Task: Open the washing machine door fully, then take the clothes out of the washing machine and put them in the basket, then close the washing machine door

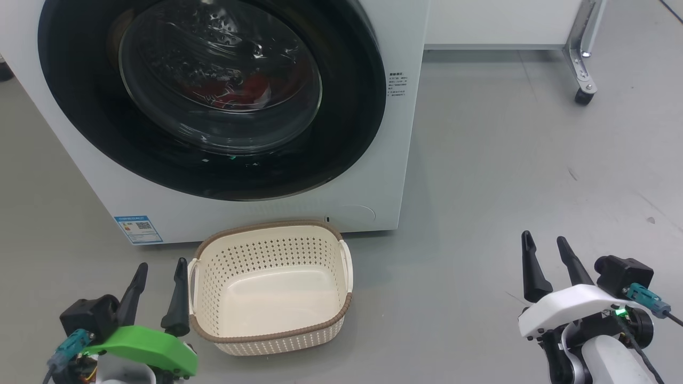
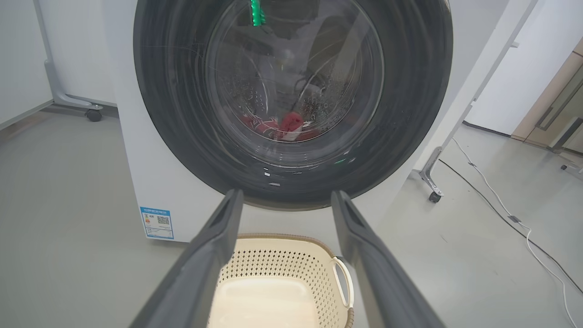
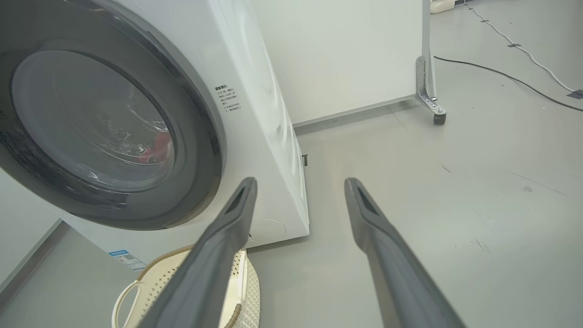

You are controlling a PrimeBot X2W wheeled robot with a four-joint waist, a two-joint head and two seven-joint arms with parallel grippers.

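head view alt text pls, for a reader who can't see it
A white washing machine with its round black-rimmed door looking shut, red clothes visible through it. An empty cream basket sits on the grey floor in front, between the open left gripper and open right gripper, both empty.

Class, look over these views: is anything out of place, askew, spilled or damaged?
Nothing stands out. The washing machine door is shut, red clothes lie inside, and the basket stands upright and empty before it.

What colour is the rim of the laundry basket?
The basket rim is brown; clearest in the head view.
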